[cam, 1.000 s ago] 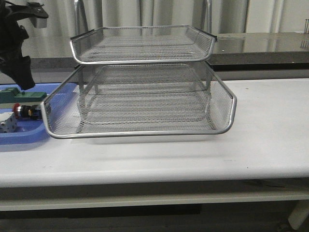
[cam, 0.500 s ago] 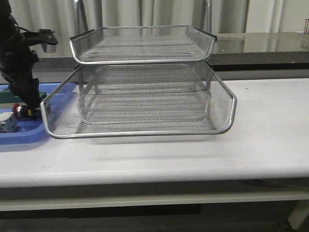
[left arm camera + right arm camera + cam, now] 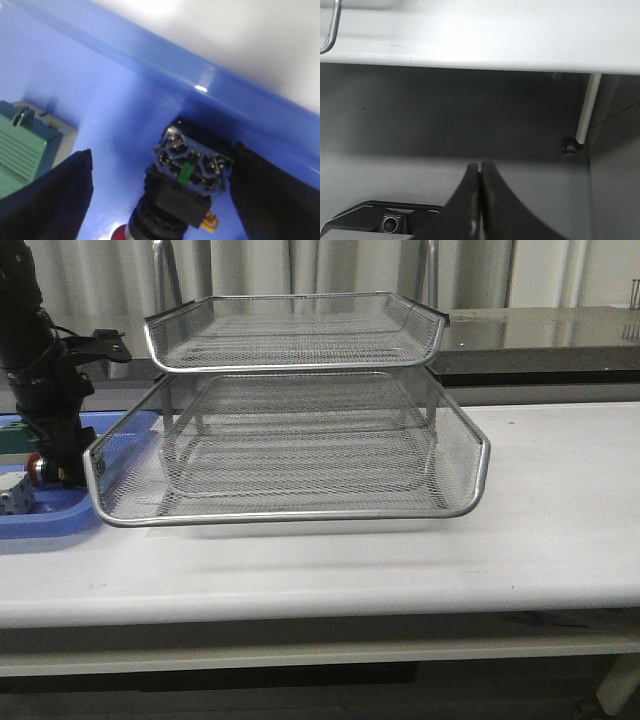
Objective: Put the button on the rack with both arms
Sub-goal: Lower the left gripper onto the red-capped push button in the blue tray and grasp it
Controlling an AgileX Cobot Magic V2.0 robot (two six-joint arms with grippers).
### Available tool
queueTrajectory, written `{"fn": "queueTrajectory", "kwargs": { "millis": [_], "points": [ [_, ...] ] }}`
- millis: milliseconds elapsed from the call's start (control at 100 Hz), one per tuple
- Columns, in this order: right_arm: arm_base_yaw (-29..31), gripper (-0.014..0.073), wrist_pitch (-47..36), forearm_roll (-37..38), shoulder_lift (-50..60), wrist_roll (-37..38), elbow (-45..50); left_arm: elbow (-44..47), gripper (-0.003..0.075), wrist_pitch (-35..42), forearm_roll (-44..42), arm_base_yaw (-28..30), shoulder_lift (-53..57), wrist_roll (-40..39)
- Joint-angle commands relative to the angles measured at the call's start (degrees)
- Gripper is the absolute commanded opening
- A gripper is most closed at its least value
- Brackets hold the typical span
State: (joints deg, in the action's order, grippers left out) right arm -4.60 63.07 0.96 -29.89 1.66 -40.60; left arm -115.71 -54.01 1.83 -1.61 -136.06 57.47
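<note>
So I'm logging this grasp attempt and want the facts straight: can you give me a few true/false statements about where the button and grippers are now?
1. The button lies in the blue tray. True.
2. The left gripper has its fingers on either side of the button. True.
3. The right gripper is open. False: its fingers are together, above table height.
4. The button sits on the rack. False: the rack's trays hold nothing.
5. A green block lies in the tray. True.

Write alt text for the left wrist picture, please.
The left hand, fingers spread open, straddles a push-button switch lying in a blue plastic tray, its terminal end facing the camera. A green block lies beside it.
</note>
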Motion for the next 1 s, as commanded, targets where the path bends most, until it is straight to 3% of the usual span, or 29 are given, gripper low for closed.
{"fn": "queueTrajectory", "kwargs": {
  "millis": [0,840,990],
  "points": [
    [0.23,-0.007,-2.51,0.45,-0.06,0.0,-1.93,-2.29,0.0543,1.08,1.03,-0.37,3.44,-0.04],
    [0.23,-0.007,-2.51,0.45,-0.06,0.0,-1.93,-2.29,0.0542,0.41,1.03,-0.27,1.38,-0.04],
    [0.23,-0.007,-2.51,0.45,-0.06,0.0,-1.93,-2.52,0.0442,0.28,1.03,-0.27,1.38,-0.04]
  ]
}}
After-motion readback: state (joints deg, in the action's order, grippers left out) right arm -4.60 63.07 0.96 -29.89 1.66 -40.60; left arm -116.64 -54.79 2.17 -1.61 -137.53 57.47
